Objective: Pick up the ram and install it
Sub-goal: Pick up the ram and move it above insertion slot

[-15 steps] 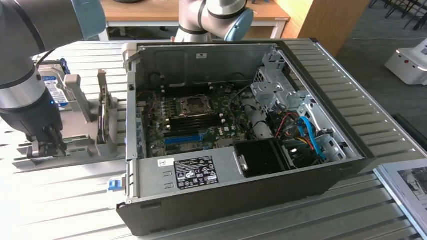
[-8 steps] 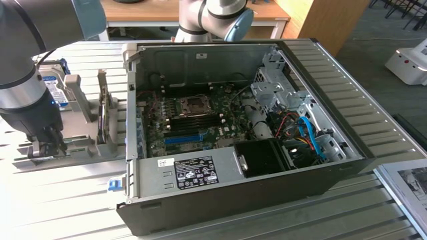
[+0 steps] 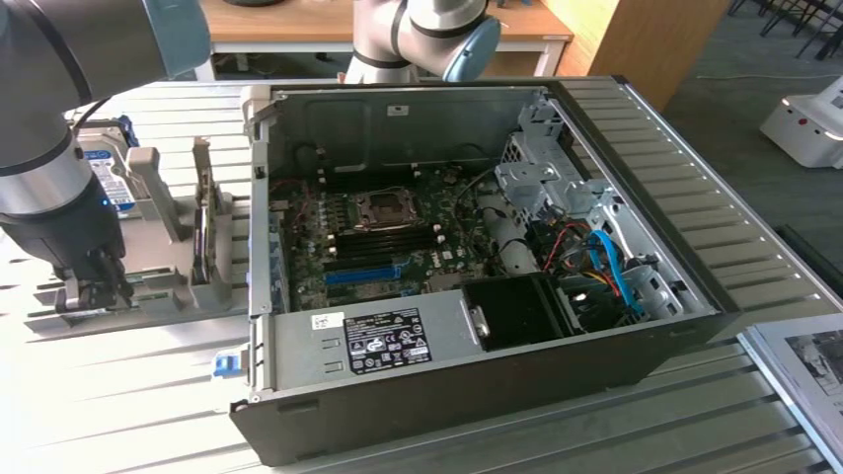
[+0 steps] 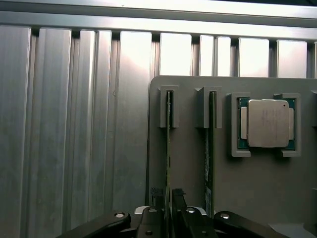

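Note:
The ram (image 4: 168, 144) is a thin green stick standing on edge in a slot of a grey holder (image 4: 190, 168). My gripper (image 4: 168, 199) sits over its near end, with the fingers (image 4: 157, 198) slightly open on either side of the stick. A second stick (image 4: 211, 144) stands in the neighbouring slot. In the exterior view my gripper (image 3: 103, 284) reaches down into the holder (image 3: 165, 286) at the exterior view's left, beside the open computer case (image 3: 435, 346). The motherboard's dark memory slots (image 3: 389, 237) lie inside the case.
A processor chip (image 4: 268, 123) rests in a recess of the holder. A hard drive with a blue-and-white label (image 3: 116, 178) and a taller card (image 3: 204, 222) stand upright in the rack. The slatted metal table (image 3: 118, 395) carries everything. A second arm's base (image 3: 421, 39) stands behind the case.

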Available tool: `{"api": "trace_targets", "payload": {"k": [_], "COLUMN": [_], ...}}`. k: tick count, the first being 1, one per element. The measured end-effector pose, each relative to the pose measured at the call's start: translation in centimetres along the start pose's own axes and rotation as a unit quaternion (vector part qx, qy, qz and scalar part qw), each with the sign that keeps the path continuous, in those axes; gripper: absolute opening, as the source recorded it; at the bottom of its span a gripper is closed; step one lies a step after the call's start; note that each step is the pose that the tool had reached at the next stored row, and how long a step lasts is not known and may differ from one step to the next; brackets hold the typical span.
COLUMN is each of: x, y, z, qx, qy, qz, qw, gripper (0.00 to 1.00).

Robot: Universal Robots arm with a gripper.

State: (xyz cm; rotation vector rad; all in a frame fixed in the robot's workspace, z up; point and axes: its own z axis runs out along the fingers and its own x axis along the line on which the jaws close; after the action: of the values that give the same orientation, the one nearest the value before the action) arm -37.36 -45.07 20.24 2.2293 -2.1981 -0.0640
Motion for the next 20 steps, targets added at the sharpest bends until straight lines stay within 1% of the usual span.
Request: {"api": "trace_targets", "payload": {"k": [18, 19, 20], "x": [0.0, 0.0, 0.0], "y": [-0.1, -0.1, -0.1], "z": [0.0, 0.0, 0.0], "qx": [0.0, 0.0, 0.0], "qy": [0.0, 0.0, -0.0001], "qz": [0.0, 0.0, 0.0], "qw": [1.0, 1.0, 1.0], "gripper": [0.21, 0.2, 0.13]}}
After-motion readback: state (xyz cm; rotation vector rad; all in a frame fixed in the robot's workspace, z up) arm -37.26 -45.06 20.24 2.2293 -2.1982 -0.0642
